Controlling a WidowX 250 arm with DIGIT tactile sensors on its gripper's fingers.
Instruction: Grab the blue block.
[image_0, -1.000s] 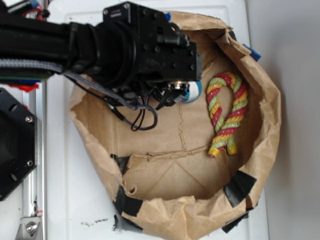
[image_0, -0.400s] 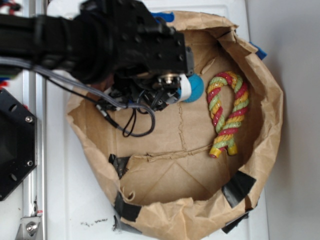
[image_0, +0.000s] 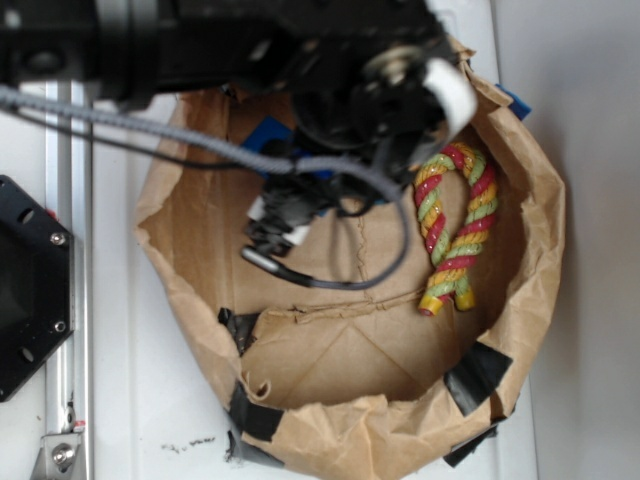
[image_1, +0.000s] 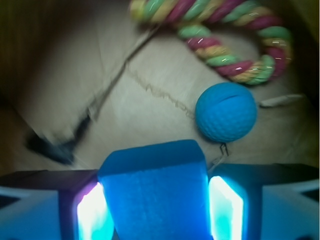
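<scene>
Wrist view: gripper (image_1: 159, 200) clamped on the blue block (image_1: 155, 192), one finger (image_1: 226, 207) pressed flat against each long side, no gap visible. Block fills the space between the jaws and sticks out ahead of the fingertips, its front edge straight and sharp.

Just ahead and to the right of the block's front corner sits the blue ball (image_1: 226, 111), apart from the block, not touching it. Farther ahead, the rope toy (image_1: 235, 50) curves across the top, its hooked end just beyond the ball. Ahead-left is bare brown paper floor with a crease line and a dark blurred patch, open room there.

Exterior view: the arm (image_0: 200, 45) reaches in over the paper bag (image_0: 520, 200), whose rolled rim rings everything; the wall rises close on the arm's far side. A bit of the blue block (image_0: 268, 132) shows under the wrist, cables (image_0: 340, 270) hanging below it. Rope toy (image_0: 455, 225) lies beside the gripper toward the bag's right wall. Open floor (image_0: 350, 350) in the lower half of the bag. Black tape (image_0: 478, 375) patches sit on the lower rim.
</scene>
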